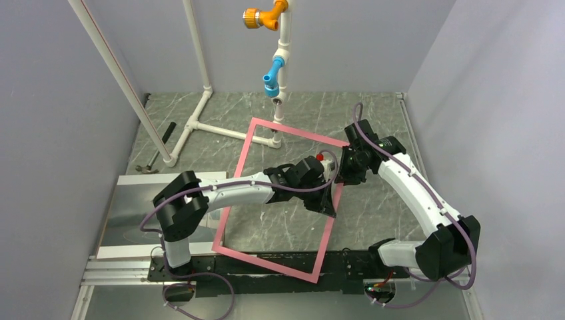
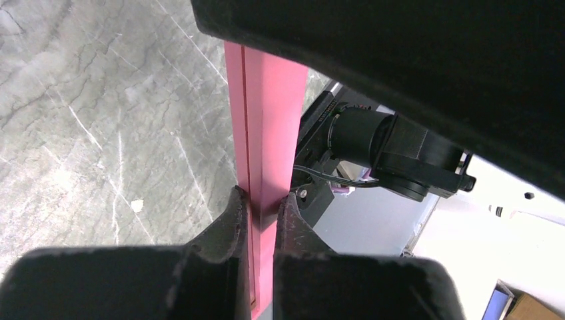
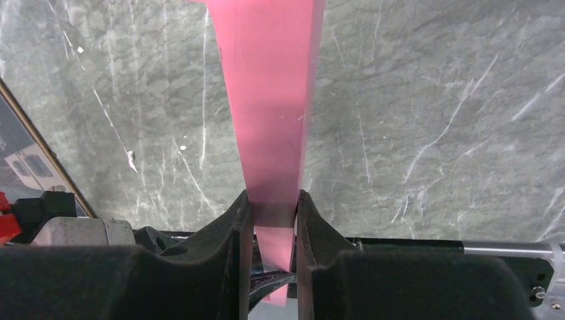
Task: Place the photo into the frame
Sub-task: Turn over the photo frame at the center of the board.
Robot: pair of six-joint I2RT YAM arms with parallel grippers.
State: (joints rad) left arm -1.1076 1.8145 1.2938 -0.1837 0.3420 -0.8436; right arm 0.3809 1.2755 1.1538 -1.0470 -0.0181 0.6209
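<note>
Gripping the frame [image 1: 266,261] from both sides of the action, the left fingers [image 2: 234,213] are pinched tight on its pink right-hand rail, and the right fingers [image 3: 241,220] are clamped narrow on that same rail a little further back, near the far right corner. The two wrists sit close together there. From above, the frame shows pink face up, skewed, its right side held up above the grey marble counter [image 1: 380,207], with its near corner over the dark mounting rail by the arm bases. Whether its left edge touches the counter, I cannot tell. The photo [image 1: 133,213] lies flat at the near left, apart from the frame, partly under the left arm. A white pipe stand [image 1: 220,130] stands behind.
</note>
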